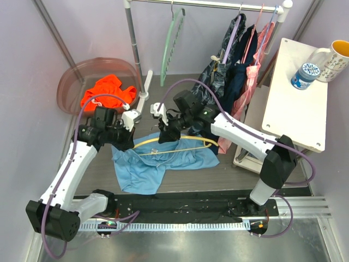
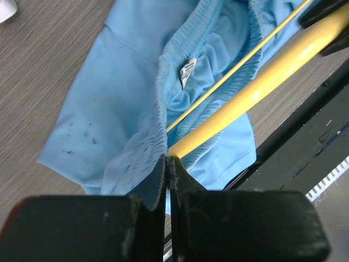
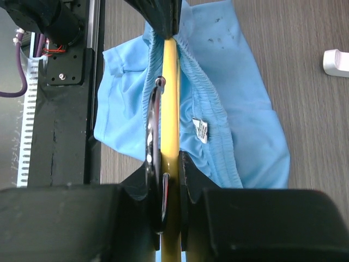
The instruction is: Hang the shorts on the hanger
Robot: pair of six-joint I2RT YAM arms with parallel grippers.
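Hanger (image 3: pixel 170 109) was clamped steady mid-arch by right gripper (image 3: pixel 166 164); at 9 o'clock end, shorts (image 1: pixel 142 174) waistband was pinched by left gripper (image 2: pixel 168 161), likely for threading.

The hanger (image 2: pixel 262 82) lies across the shorts (image 1: pixel 142 174), which rest on the table (image 1: pixel 245 169).
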